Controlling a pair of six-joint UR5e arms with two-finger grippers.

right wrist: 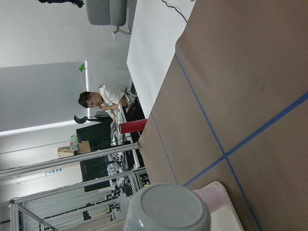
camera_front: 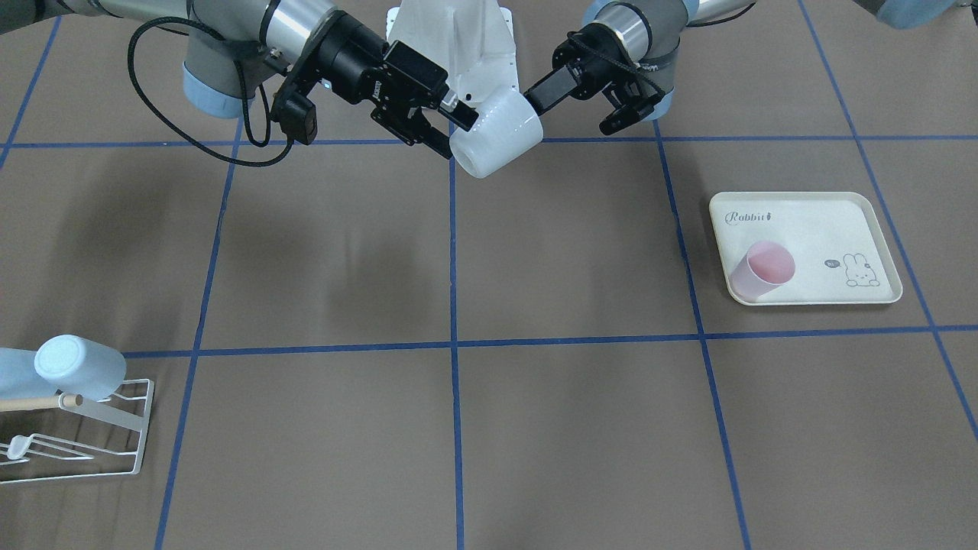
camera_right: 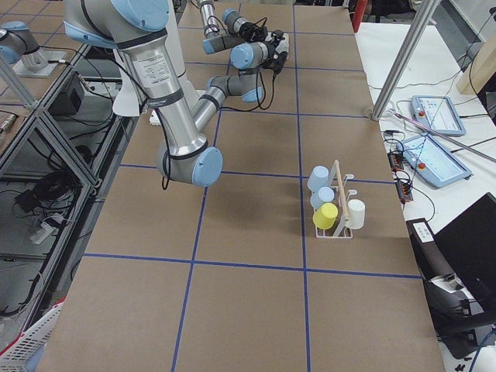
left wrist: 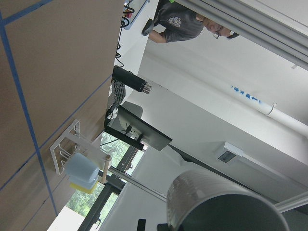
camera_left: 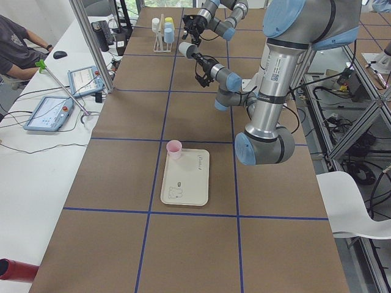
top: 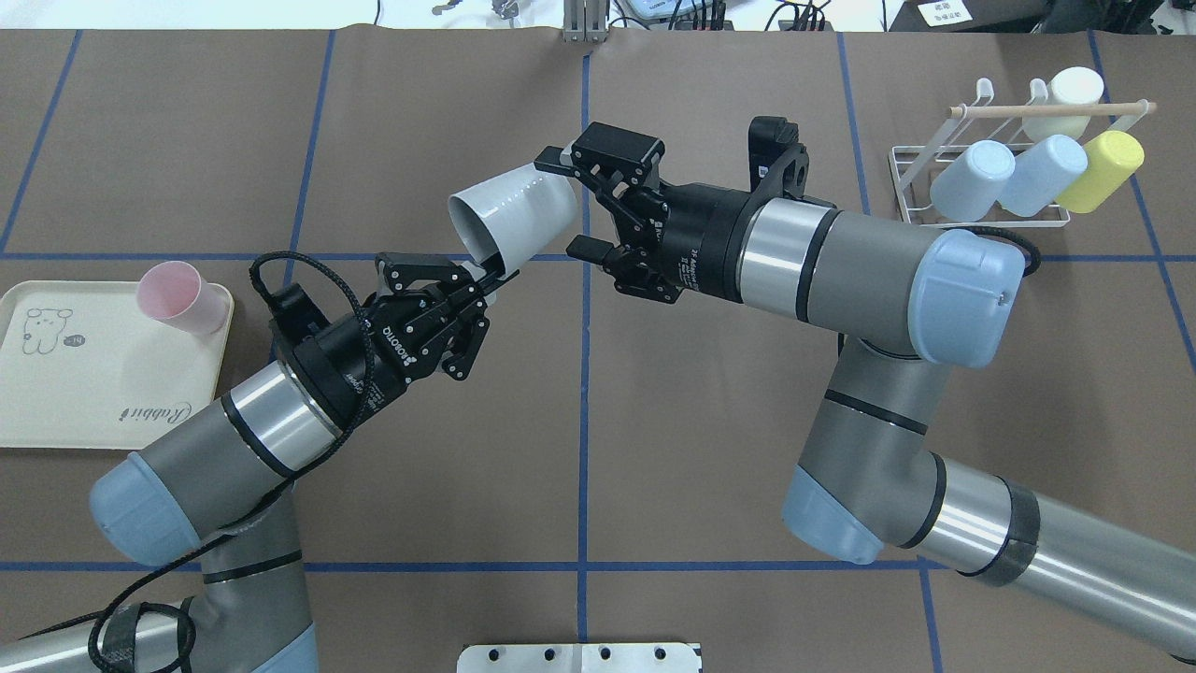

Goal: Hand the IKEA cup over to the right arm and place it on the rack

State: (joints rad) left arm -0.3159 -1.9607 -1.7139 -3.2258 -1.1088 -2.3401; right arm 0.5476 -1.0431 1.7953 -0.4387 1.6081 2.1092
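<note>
A white IKEA cup (top: 509, 217) hangs tilted in the air above the middle of the table, also seen in the front-facing view (camera_front: 500, 134). My left gripper (top: 495, 276) is shut on the cup's rim from below. My right gripper (top: 561, 204) comes in from the right, open, with one finger on each side of the cup's bottom end. In the front-facing view the left gripper (camera_front: 539, 95) is on the right and the right gripper (camera_front: 456, 131) on the left. The white wire rack (top: 899, 182) stands at the far right and holds several cups.
A cream rabbit-print tray (top: 56, 393) lies at the left with a pink cup (top: 182, 297) standing upright at one corner. The rack carries two pale blue cups (top: 972, 178), a yellow one (top: 1103, 168) and a white one (top: 1060, 98).
</note>
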